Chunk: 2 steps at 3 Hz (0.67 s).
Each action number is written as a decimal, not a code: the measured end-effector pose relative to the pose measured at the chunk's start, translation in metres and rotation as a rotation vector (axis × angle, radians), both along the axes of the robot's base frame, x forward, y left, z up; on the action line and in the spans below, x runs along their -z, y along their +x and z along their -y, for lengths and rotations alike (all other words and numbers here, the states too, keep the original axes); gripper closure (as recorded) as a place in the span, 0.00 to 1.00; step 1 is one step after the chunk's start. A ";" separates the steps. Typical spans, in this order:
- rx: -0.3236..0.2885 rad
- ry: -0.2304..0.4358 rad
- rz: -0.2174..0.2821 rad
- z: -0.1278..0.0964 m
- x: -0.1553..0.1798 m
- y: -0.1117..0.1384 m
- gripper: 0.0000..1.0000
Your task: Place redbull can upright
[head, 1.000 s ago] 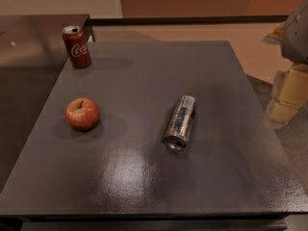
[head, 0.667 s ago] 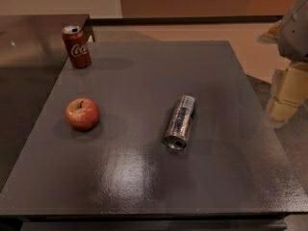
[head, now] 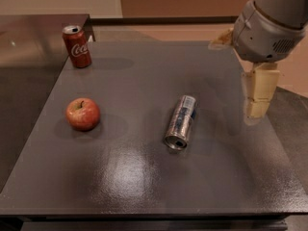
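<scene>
The redbull can (head: 181, 121) lies on its side right of the middle of the dark grey table (head: 144, 177), with its open silver top facing the front edge. My gripper (head: 257, 110) hangs from the grey arm (head: 267, 28) over the table's right side. It is to the right of the can, apart from it and holding nothing.
A red apple (head: 83, 114) sits on the left of the table. A red Coca-Cola can (head: 77, 46) stands upright at the back left corner. A darker counter (head: 29, 37) adjoins the table on the left. The floor lies beyond the right edge.
The arm and gripper have moved left, from beyond the table's right edge to over its right side. The can, the apple and the Coca-Cola can have not moved.
</scene>
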<state>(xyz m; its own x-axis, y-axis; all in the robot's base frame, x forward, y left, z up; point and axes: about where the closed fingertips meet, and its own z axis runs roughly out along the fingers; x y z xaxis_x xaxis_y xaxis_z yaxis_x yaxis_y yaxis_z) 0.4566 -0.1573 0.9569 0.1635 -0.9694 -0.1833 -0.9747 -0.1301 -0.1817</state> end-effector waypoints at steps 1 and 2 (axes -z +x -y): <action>-0.244 0.014 0.014 -0.034 0.013 0.001 0.00; -0.455 0.027 0.034 -0.062 0.030 -0.004 0.00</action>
